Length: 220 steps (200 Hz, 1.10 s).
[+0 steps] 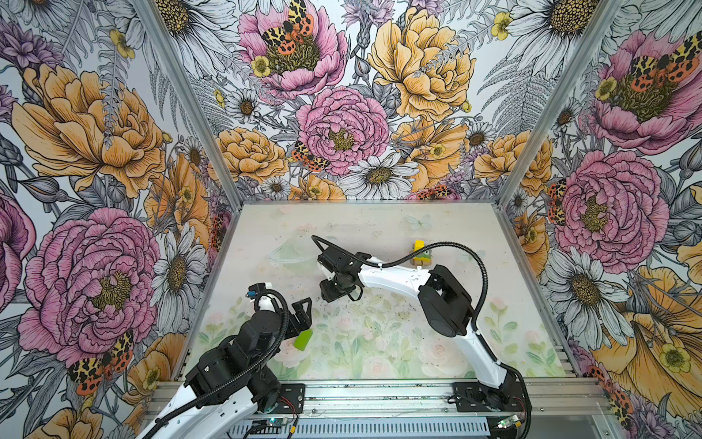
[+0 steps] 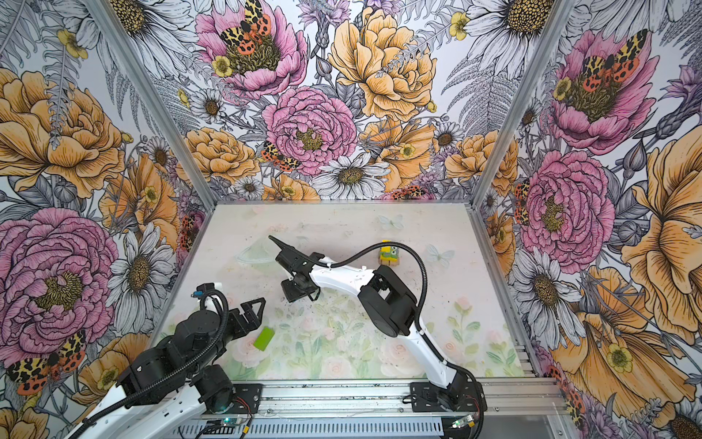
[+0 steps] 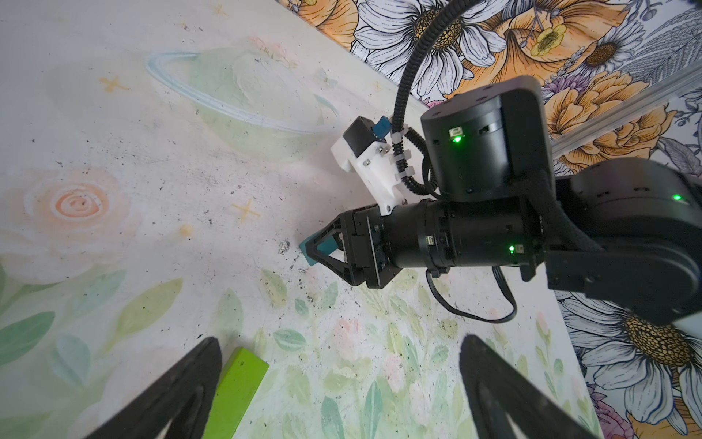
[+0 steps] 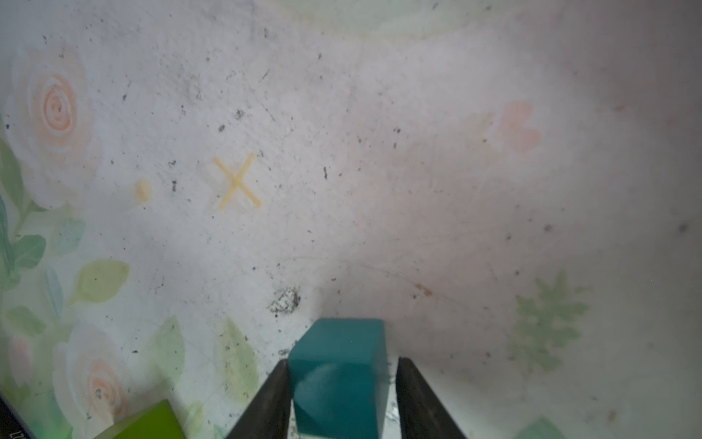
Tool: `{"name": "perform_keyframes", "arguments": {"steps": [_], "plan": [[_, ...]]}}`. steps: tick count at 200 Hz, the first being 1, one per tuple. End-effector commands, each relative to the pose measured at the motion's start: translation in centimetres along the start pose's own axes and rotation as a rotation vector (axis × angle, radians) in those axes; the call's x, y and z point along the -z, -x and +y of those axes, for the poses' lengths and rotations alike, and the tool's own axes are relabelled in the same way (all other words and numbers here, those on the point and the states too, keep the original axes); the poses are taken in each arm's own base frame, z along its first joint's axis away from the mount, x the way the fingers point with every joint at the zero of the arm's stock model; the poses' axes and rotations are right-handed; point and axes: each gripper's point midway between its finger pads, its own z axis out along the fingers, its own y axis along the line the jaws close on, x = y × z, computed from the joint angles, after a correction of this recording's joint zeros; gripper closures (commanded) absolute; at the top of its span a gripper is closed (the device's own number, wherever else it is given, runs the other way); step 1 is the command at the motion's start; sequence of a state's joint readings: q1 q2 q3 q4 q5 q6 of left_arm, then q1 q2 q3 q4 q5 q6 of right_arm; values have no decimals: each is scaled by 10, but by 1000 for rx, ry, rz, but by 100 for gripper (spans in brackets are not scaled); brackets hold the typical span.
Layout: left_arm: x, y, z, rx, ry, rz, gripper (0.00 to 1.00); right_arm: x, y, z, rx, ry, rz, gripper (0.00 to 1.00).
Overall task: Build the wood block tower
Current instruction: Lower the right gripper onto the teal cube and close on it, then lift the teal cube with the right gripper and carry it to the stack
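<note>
**A:** We look down on a table [image 1: 380, 228] covered with a pale mat of roses and leaves. Walls [image 1: 342, 114] papered with big pink and orange flowers box it in on three sides.

**B:** Nearest us, on the left, we find the left gripper [image 1: 307, 314]. Its jaws are spread wide and hold nothing.

**A:** The lime-green block [image 1: 303, 339] lies flat on the mat just beside it. In the left wrist view we see that block [image 3: 235, 391] close along the inner edge of one finger. We cannot tell whether the two touch.

**B:** Farther in, near the middle, the right arm reaches across and points the right gripper [image 1: 334, 294] down at the mat.

**A:** The right wrist view puts the teal block [image 4: 338, 376] between its two fingers. One finger looks to lie against the block's side. Beside the other we see a thin strip of mat, so the jaws sit narrow around the block but are not clamped on it from both sides.

**B:** We read the left wrist view the same way. The teal block [image 3: 307, 251] shows low at the mat, framed by the fingertips.

**A:** Farthest from us, toward the back right, the tower [image 1: 419, 254] stands well apart from both grippers. We see tan pieces at its base, with a yellow piece and a green owl-printed one above them.

**B:** In both top views the right arm's black cable arcs close past it.
</note>
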State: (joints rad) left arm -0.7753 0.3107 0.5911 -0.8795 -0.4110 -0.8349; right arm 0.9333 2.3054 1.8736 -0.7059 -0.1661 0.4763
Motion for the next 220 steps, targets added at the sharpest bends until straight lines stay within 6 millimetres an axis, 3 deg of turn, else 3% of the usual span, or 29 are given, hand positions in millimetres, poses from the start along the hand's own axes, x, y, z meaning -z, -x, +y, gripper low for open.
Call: {"name": "perform_keyframes", "arguments": {"steps": [1,220], "plan": [[5,4,-2,-5,-15,-10,1,-2,5,3,19,-17,-14,55],[7,6,-2,0,-21,-19,1,-2,0,-4,29,-77,9,57]]}}
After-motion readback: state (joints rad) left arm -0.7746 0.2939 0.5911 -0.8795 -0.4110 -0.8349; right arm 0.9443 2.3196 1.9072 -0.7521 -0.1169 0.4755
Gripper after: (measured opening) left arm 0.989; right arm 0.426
